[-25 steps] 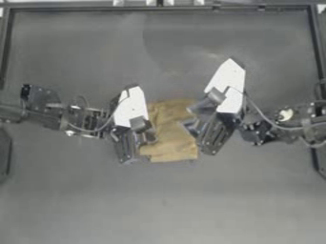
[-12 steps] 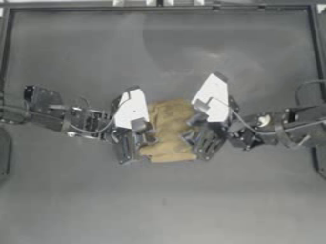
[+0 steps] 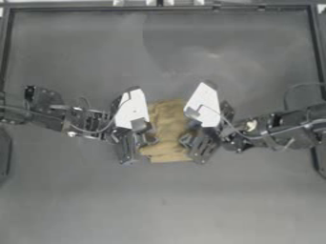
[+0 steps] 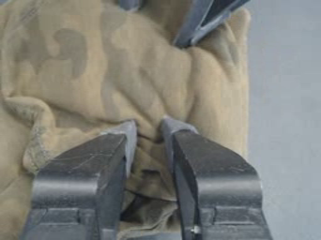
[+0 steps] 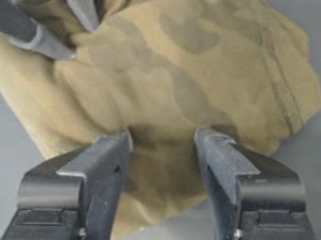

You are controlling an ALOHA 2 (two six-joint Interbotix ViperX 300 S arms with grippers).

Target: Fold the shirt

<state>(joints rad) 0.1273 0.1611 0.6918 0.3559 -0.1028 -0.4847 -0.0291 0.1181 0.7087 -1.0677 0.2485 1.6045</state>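
The tan shirt (image 3: 167,129) with darker blotches lies bunched into a narrow folded bundle at the table's middle. My left gripper (image 3: 128,153) is at the bundle's left edge. In the left wrist view it (image 4: 149,129) is shut on a raised fold of the shirt (image 4: 106,79). My right gripper (image 3: 198,150) is at the bundle's right edge. In the right wrist view it (image 5: 163,137) is open, its jaws wide apart over the shirt (image 5: 182,79) with nothing pinched. Each wrist view shows the other arm's fingers at the cloth's far side.
The dark table (image 3: 166,205) runs wide around the bundle on every side. Its raised frame (image 3: 159,6) lines the back and side edges. Both arms (image 3: 57,119) reach in from left and right, with cables along the right arm (image 3: 280,125).
My right gripper has moved left and toward the table's front, closing in on the shirt's right edge. The bundle looks unchanged. The left gripper has hardly moved.
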